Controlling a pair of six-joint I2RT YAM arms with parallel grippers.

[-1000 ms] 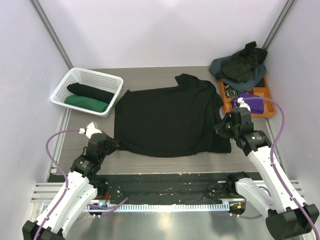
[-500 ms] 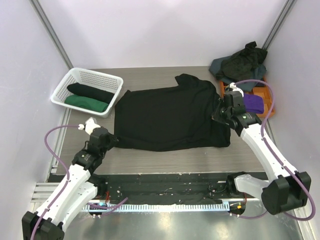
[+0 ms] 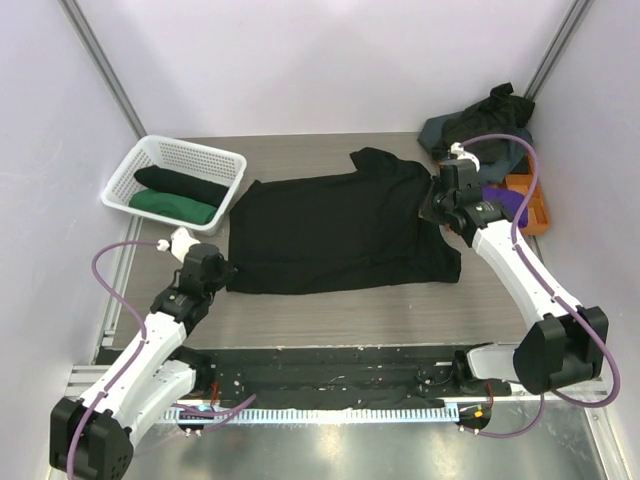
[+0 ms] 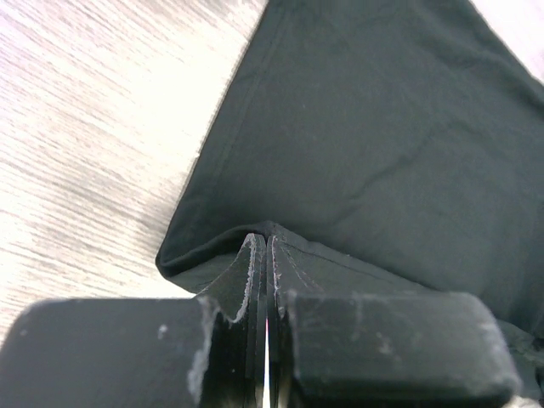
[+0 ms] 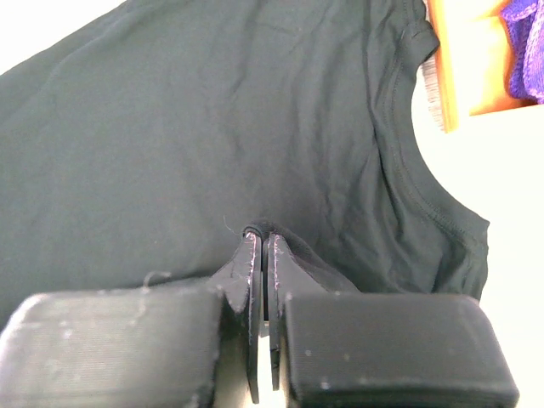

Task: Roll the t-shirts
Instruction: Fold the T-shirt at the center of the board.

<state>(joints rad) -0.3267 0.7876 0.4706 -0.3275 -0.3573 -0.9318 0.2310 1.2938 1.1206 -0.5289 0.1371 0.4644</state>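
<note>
The spread black cloth t-shirt (image 4: pixel 382 127) runs off both wrist views; the right arm (image 3: pixel 520 272) hides part of the orange plastic tray (image 3: pixel 538 214).

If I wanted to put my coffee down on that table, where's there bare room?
Bare wood shows in a strip between the spread black t-shirt and the table's near edge, and a back strip behind the shirt, between the white basket and the clothes pile. The right back corner is crowded: pile, orange tray, right gripper pinching the shirt.
</note>
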